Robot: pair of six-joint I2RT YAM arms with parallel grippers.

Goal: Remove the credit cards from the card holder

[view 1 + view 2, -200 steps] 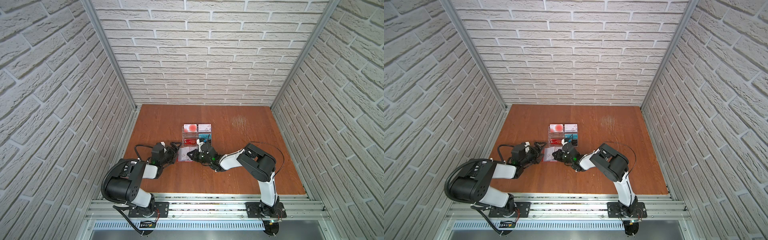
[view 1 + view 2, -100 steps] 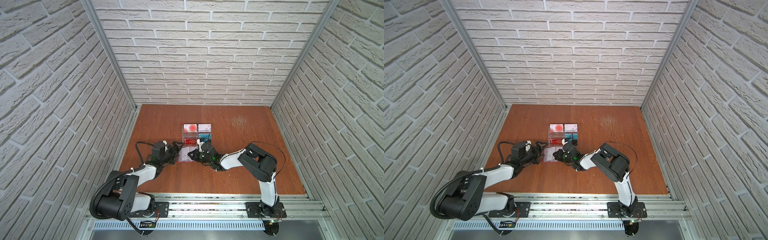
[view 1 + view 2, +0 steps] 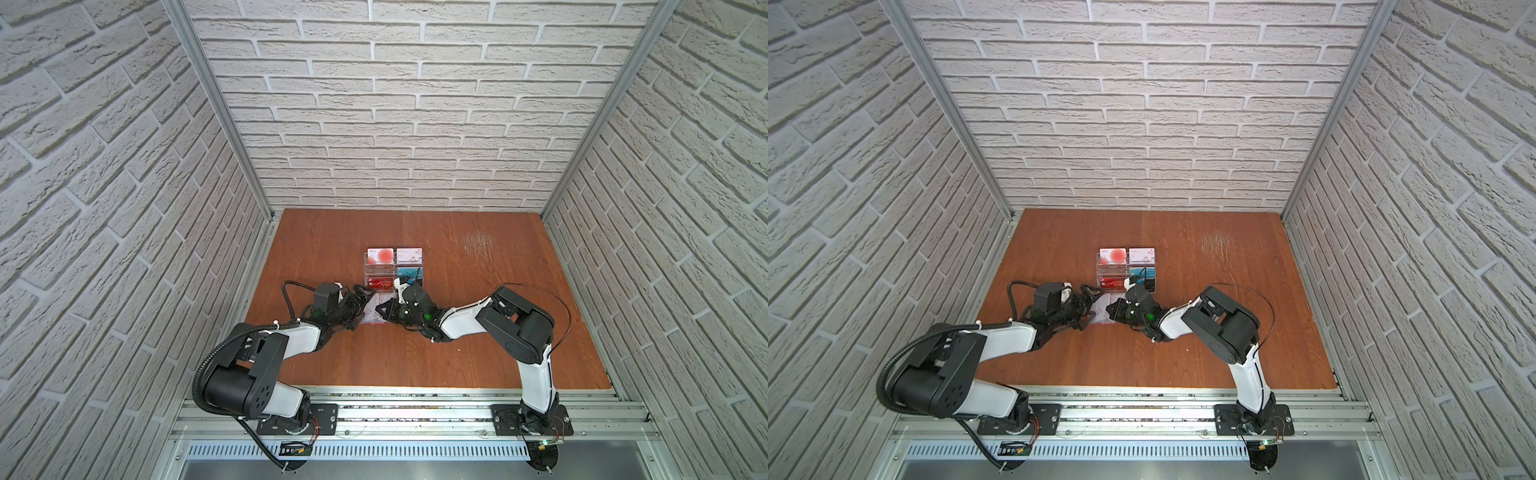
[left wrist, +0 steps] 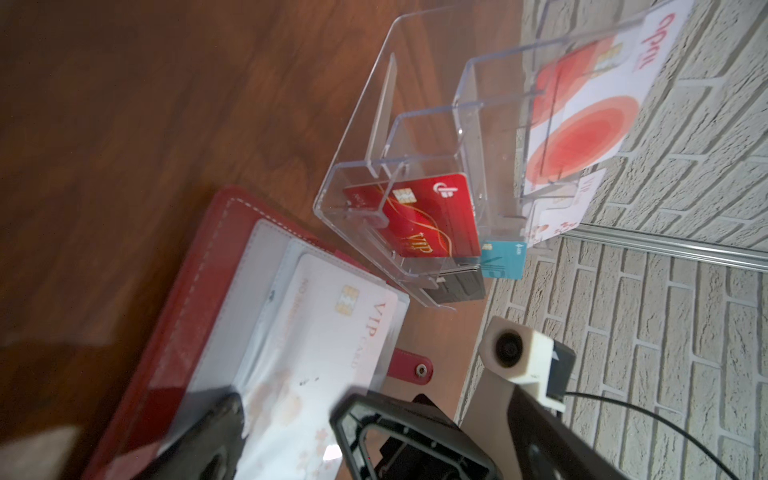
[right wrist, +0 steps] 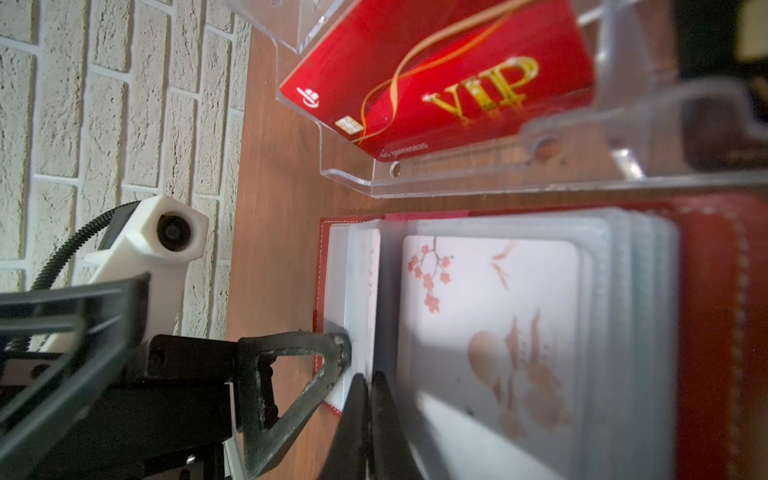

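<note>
The red card holder (image 3: 371,316) (image 4: 199,266) (image 5: 710,332) lies open on the table in front of the rack. A white credit card with pink blossoms (image 5: 490,332) (image 4: 332,332) sits in a clear sleeve. My right gripper (image 3: 380,309) (image 5: 369,384) is shut on the edge of a sleeve, which stands edge-on from its tips. My left gripper (image 3: 365,297) (image 4: 370,415) is open. Its lower fingertip (image 5: 343,343) touches the holder's outer page beside the right fingers. The holder's red snap tab (image 4: 411,370) pokes out onto the table.
A clear acrylic tiered rack (image 3: 366,270) (image 4: 374,104) (image 5: 457,183) stands just behind the holder. It holds a red VIP card (image 5: 436,79), a teal card (image 3: 409,273), a white card with red circles (image 3: 380,255) and another white card (image 3: 409,254). Brick walls enclose the table.
My left arm has stretched out and brought its open gripper rightward up to the holder, next to the right gripper. The right gripper has stayed shut in place.
</note>
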